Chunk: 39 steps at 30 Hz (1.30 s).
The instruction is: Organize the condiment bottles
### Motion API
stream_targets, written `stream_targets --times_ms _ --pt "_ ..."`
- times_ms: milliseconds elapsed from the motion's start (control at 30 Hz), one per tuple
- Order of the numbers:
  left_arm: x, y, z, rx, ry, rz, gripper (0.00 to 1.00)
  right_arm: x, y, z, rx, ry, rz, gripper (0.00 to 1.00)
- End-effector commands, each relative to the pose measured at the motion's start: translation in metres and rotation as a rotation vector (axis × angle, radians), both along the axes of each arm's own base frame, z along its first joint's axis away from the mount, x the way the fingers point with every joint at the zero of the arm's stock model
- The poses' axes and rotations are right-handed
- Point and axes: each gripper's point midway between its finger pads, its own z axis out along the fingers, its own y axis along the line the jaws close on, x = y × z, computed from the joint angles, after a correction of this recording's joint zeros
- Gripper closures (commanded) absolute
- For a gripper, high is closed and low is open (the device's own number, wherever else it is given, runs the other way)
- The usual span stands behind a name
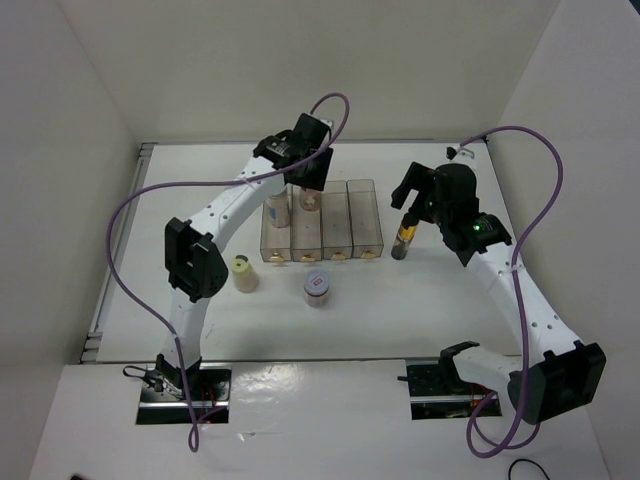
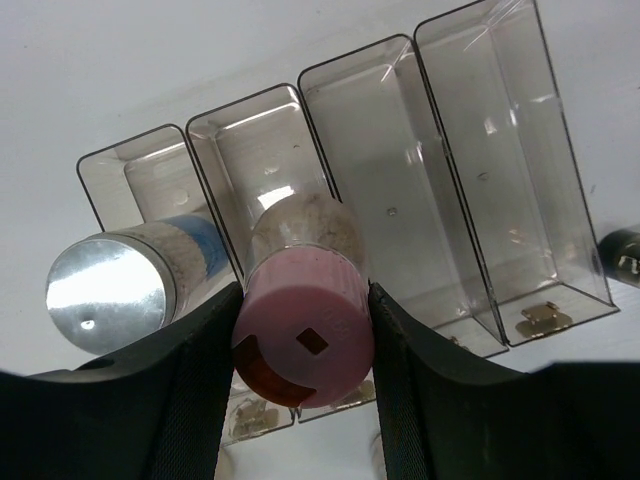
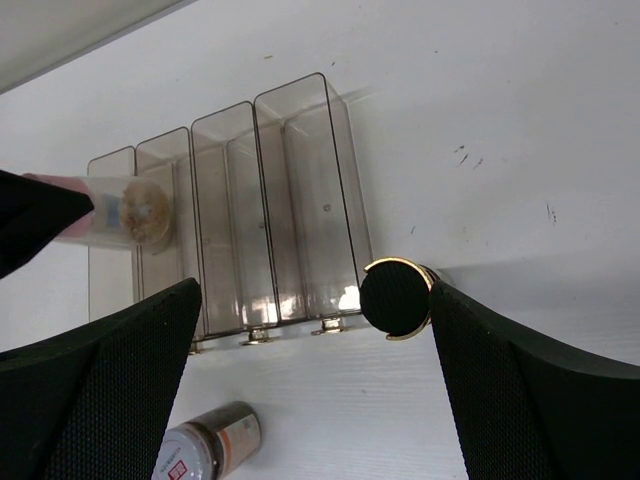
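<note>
My left gripper [image 1: 305, 178] is shut on the pink-capped bottle [image 2: 303, 335] and holds it upright over the far end of the organizer's second compartment from the left. This bottle also shows in the right wrist view [image 3: 115, 210]. The grey-capped bottle [image 2: 107, 292] stands in the first compartment [image 1: 277, 210]. My right gripper [image 3: 315, 320] is open above the slim dark black-capped bottle [image 3: 395, 298], which stands by the organizer's right front corner [image 1: 404, 238], close to the right finger. The yellow-capped bottle [image 1: 243, 273] and the white-lidded jar [image 1: 317, 287] stand in front of the organizer.
The clear four-compartment organizer [image 1: 358, 215] stands mid-table, and its two right compartments [image 2: 480, 180] hold nothing. White walls enclose the table at the back and on both sides. The arms' purple cables loop over both sides.
</note>
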Motion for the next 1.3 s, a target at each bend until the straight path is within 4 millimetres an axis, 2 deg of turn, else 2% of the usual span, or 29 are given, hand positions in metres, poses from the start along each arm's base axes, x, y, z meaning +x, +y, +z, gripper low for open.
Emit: stream_targets --times_ms 0,33,100,200,467,800,867,900,1100,1167,1200,1233,1267 --pt "0.014 0.004 -0.015 0.013 -0.024 0.027 0.57 0.005 -0.001 0.016 -0.002 -0.044 0.01 0.01" --pt "0.013 0.002 -0.017 0.002 -0.02 0.017 0.57 0.005 -0.001 0.016 -0.002 -0.044 0.01 0.01" --pt "0.015 0.012 -0.032 0.001 0.007 0.04 0.57 0.005 -0.001 0.016 -0.002 -0.044 0.01 0.01" --pt "0.017 0.012 -0.034 -0.018 0.015 0.033 0.57 0.006 0.002 0.012 0.0 -0.032 0.02 0.01" --pt "0.02 0.007 -0.068 -0.002 0.068 0.021 0.57 0.008 0.004 0.005 -0.001 -0.012 0.028 0.01" --pt "0.023 0.003 -0.086 0.005 0.093 0.016 0.53 0.009 0.006 0.002 -0.006 -0.002 0.042 0.01" --pt "0.023 0.003 -0.086 0.005 0.093 0.016 0.48 0.01 0.006 0.004 -0.004 -0.011 0.042 0.01" --pt "0.025 0.002 -0.083 0.0 0.085 0.016 0.4 0.01 0.006 0.004 -0.004 -0.011 0.042 0.01" --pt "0.026 0.004 -0.083 0.008 0.08 0.023 0.18 0.01 0.006 0.006 -0.004 -0.011 0.042 0.01" --pt "0.024 -0.003 -0.07 0.004 0.06 0.001 0.11 0.01 0.006 0.006 -0.004 -0.011 0.042 0.01" --pt "0.023 -0.006 -0.05 0.003 0.032 0.002 0.09 0.01 0.006 0.006 -0.004 -0.011 0.042 0.01" --pt "0.021 -0.008 -0.032 0.009 0.0 -0.007 0.0 0.008 0.006 0.012 -0.001 -0.022 0.042 0.01" --pt "0.019 -0.012 -0.014 0.014 -0.031 -0.016 0.0 0.007 0.005 0.016 0.009 -0.03 0.038 0.01"
